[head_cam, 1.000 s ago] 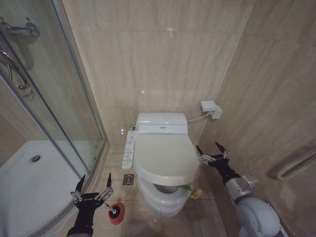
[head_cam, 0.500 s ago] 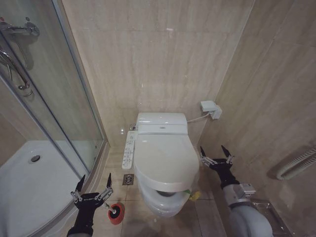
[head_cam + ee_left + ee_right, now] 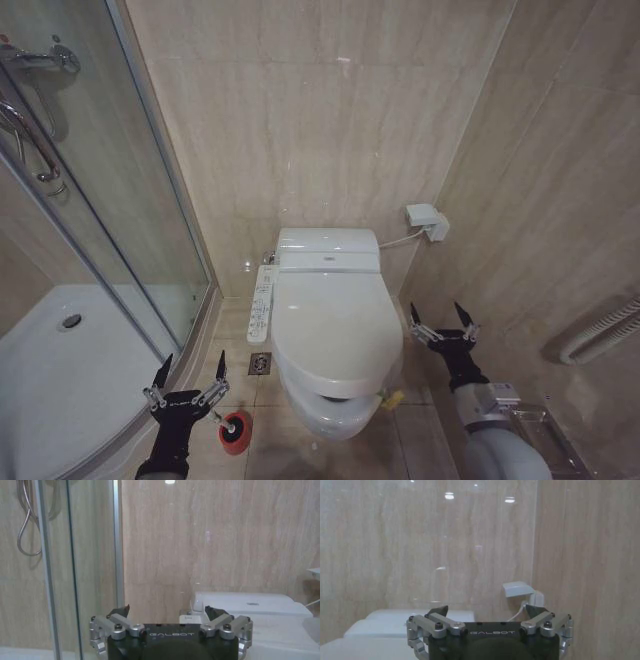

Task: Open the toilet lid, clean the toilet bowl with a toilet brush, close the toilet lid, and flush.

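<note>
While smooth oval toilet lid (image 3: 335, 325) lies nearly shut, both tools released, right tool (image 3: 443, 326) beside it, left tool (image 3: 186, 377) low.

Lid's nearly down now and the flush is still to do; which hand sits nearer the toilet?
Right hand, likely: open beside the toilet lid. Left hand hovers lower by the toilet brush.

The left gripper (image 3: 185, 385) is raised, wrist level, fingers spread apart. The right gripper (image 3: 441, 325) points forward, forearm extended forward, fingers spread wide.

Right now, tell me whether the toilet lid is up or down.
Nearly down. The toilet lid lies nearly flat over the toilet bowl, hiding most of its opening.
</note>
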Tool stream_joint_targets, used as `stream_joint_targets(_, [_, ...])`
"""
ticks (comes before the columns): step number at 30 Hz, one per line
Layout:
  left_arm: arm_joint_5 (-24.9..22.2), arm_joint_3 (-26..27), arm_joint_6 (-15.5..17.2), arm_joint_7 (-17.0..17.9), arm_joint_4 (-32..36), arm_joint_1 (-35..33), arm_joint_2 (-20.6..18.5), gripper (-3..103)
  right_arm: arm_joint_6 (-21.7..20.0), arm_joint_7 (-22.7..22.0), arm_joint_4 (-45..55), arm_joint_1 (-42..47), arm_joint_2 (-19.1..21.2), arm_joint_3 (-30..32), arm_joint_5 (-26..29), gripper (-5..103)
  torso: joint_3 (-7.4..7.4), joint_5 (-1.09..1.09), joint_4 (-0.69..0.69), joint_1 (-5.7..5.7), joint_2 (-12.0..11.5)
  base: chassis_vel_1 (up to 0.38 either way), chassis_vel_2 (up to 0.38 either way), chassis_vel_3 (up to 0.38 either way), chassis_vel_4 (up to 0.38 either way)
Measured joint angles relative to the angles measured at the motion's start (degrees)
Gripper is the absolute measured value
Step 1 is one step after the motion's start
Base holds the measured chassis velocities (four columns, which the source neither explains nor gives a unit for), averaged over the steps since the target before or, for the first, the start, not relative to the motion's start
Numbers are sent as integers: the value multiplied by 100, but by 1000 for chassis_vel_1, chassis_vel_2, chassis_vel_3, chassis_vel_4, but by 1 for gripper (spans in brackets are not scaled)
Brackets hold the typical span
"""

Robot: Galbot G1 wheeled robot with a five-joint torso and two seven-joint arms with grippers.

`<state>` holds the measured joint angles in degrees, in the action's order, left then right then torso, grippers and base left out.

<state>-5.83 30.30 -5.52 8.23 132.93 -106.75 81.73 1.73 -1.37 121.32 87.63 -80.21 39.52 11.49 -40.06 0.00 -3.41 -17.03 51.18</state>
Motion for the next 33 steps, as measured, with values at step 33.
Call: stream_joint_targets(33, [0, 0, 0, 0, 0, 0, 0, 98, 41, 391, 818, 982, 39, 287, 350, 100, 0, 0, 0, 0, 0, 0, 0, 0, 0])
